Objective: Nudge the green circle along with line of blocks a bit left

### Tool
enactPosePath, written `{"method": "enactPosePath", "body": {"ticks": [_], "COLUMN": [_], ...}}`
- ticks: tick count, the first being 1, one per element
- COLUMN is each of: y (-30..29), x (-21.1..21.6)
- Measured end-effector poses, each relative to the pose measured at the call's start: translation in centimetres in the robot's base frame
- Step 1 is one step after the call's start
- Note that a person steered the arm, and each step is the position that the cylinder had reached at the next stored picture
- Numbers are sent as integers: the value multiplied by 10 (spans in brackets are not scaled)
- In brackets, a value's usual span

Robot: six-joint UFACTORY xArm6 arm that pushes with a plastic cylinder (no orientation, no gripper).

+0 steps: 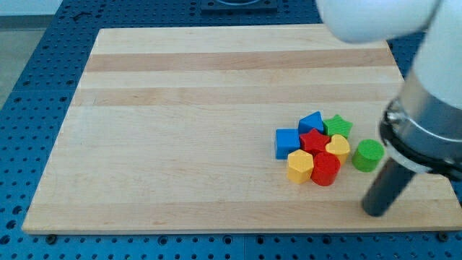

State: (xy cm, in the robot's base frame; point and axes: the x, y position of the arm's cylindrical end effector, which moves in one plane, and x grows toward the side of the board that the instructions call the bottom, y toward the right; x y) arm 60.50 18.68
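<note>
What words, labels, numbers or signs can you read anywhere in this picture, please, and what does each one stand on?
None: no readable text, number or sign shows anywhere.
The wooden board is bare wood.
The green circle, the other coloured blocks, and my tip carry no markings.
The white arm housing shows no label.

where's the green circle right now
The green circle sits at the view's lower right of the board, just right of the yellow heart, with my tip below it.
</note>
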Motion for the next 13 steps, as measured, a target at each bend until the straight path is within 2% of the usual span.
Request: {"method": "enactPosePath", "body": {"ticks": [1,3,5,6,7,8,10,13], "y": [12,5,-3,18,67,75,51,46], "x": [-7,-49,-52,-52,-54,-71,-84,-91]}}
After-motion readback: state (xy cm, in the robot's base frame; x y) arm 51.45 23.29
